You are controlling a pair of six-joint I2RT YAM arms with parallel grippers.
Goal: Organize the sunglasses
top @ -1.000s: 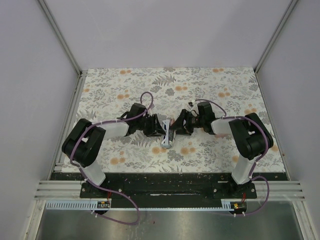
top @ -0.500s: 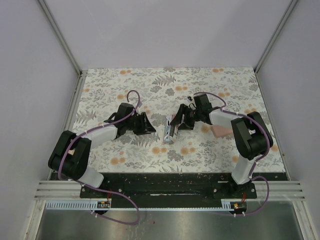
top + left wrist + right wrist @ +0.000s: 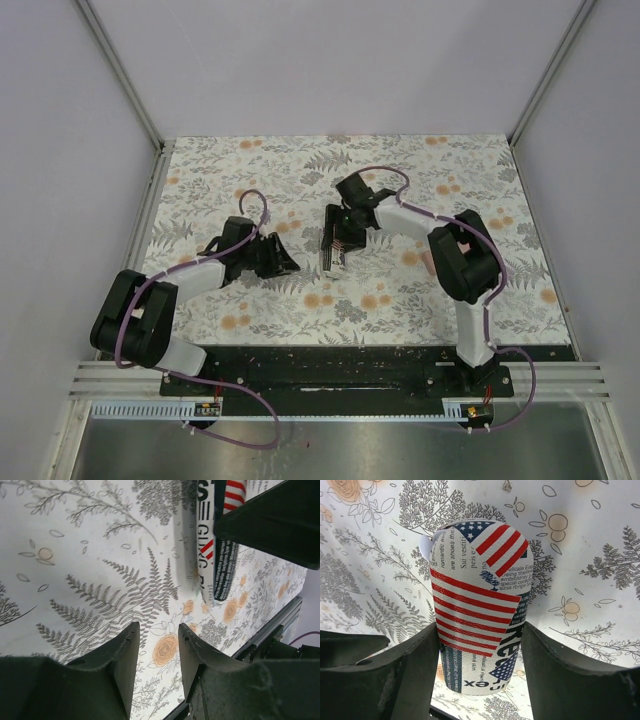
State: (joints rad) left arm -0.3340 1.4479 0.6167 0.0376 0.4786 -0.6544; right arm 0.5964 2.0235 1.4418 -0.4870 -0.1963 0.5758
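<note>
From above, the right gripper [image 3: 336, 238] reaches across to the middle of the flowered table [image 3: 420, 160] and pinches a flag-printed case [image 3: 329, 264]. The case's long axis runs roughly from the far side toward the near edge, its lower end resting on or just above the cloth; I cannot tell which. The left gripper [image 3: 288, 264] sits low, just to the left of the case and apart from it, pointing toward it. No sunglasses show anywhere on the table here

In the left wrist view, the left gripper [image 3: 157, 645] has its fingers a little spread with only cloth between them, so it holds nothing. The case [image 3: 220, 555] stands ahead and to the upper right, a dark finger of the other arm across it

In the right wrist view, the right gripper [image 3: 481, 630] presses both fingers against the sides of the case [image 3: 480, 595], the rounded end pointing away from the camera. The sunglasses are not in sight; they may be inside, but nothing shows it. I judge the left arm is the free one, nearer for any work on the case's near end
</note>
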